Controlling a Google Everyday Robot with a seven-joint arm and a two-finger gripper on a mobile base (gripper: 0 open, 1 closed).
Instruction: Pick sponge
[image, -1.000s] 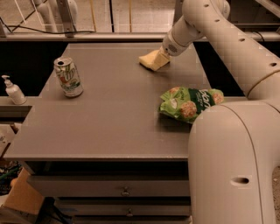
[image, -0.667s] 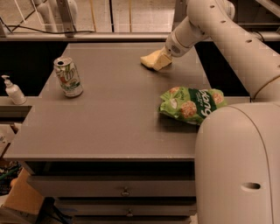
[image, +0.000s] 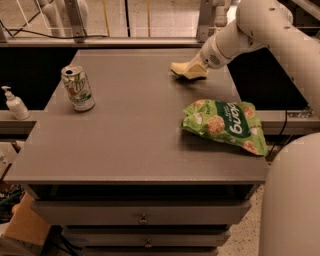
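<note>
Nearest to me, well below the pincer (image: 189, 70) in my view, are the drawer fronts (image: 143, 219) under the worktop (image: 125, 145). A big white curve of the robot's own body (image: 292, 200) fills the corner on the right. Next comes the green snack bag (image: 222, 125), lying flat and crumpled on the worktop, closer to me than the pincer, slightly to its right and clearly apart from it. Far off to the pincer's left stands an upright drink can (image: 78, 88), opened at the top. Further left again, off the worktop on a lower ledge, is a small white pump bottle (image: 14, 103).

Then the pincer itself: it sits low over the far right part of the worktop, at the end of the white arm (image: 260, 25) that comes in from the upper right. Its tip shows as one pale yellow mass at the surface. I cannot tell whether it is spread or closed. I also cannot separate the sponge from the pincer's own pale yellow pads; if the sponge shows, it is within that mass. Beyond the pincer runs a metal rail (image: 100, 41) along the worktop's back edge.
</note>
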